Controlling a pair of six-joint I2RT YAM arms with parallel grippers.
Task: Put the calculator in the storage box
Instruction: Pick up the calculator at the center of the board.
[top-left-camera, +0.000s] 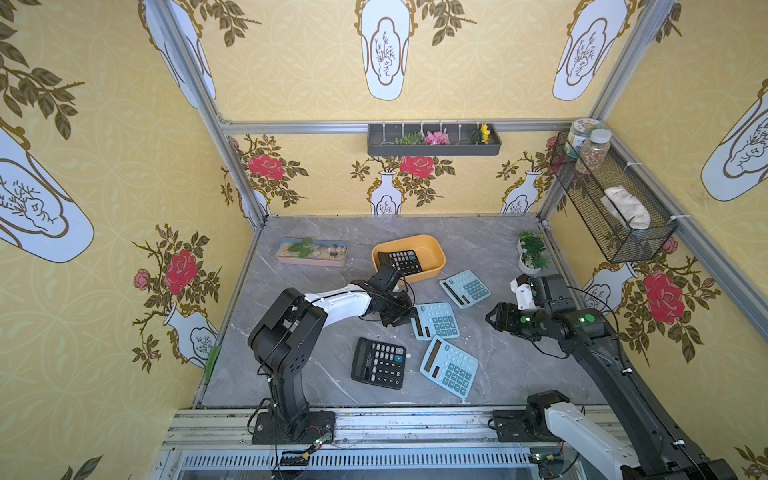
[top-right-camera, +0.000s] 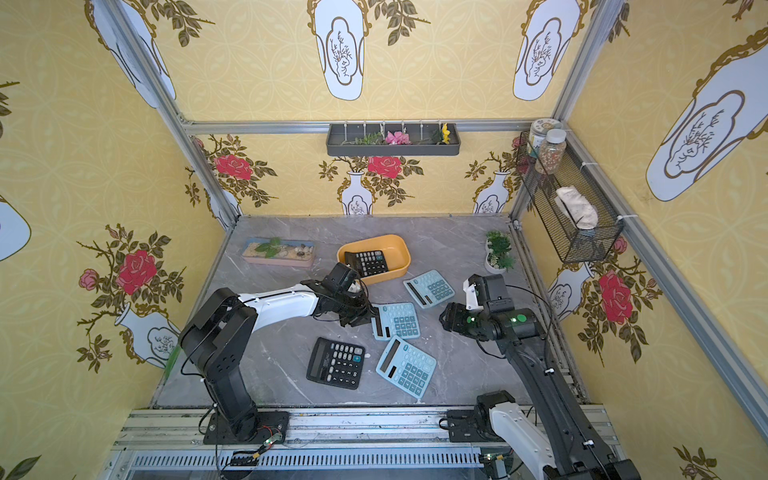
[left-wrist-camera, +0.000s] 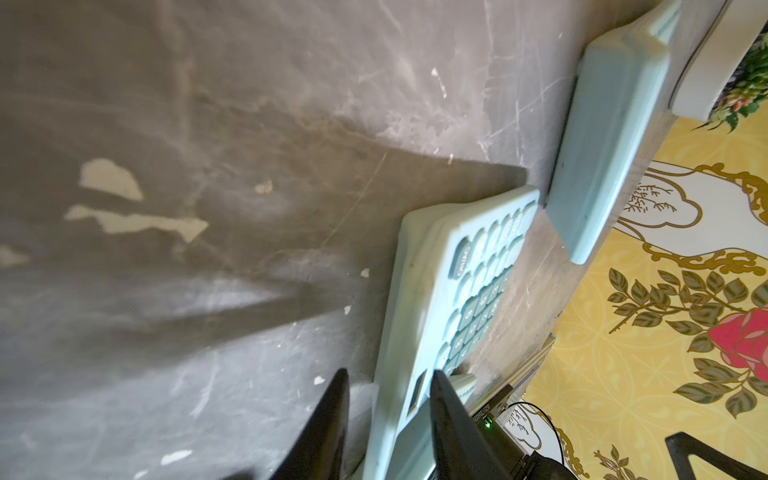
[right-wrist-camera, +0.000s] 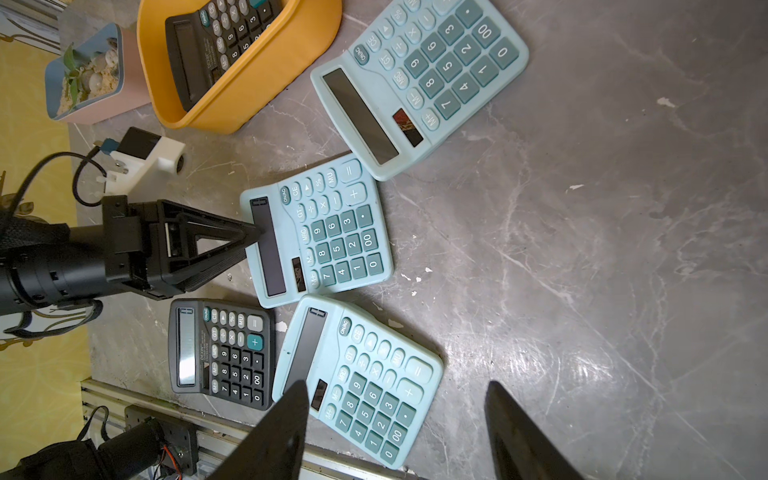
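The orange-yellow storage box (top-left-camera: 430, 251) (top-right-camera: 397, 251) (right-wrist-camera: 270, 75) stands at the back middle, with a black calculator (top-left-camera: 401, 262) (right-wrist-camera: 216, 45) leaning inside it. On the table lie three pale blue calculators and another black calculator (top-left-camera: 378, 363). My left gripper (top-left-camera: 409, 318) (left-wrist-camera: 388, 374) (right-wrist-camera: 251, 243) straddles the display edge of the middle blue calculator (top-left-camera: 440, 322) (left-wrist-camera: 436, 291) (right-wrist-camera: 332, 237). One finger rests on its face; the other stands slightly off its underside. My right gripper (top-left-camera: 492, 318) (right-wrist-camera: 395, 399) hovers open and empty to the right.
A far blue calculator (top-left-camera: 465, 289) lies in front of the box and a near one (top-left-camera: 449, 365) beside the black one. A pink-and-blue planter tray (top-left-camera: 311, 251) sits back left, a potted plant (top-left-camera: 532, 253) back right, a wire basket (top-left-camera: 611, 199) on the right wall.
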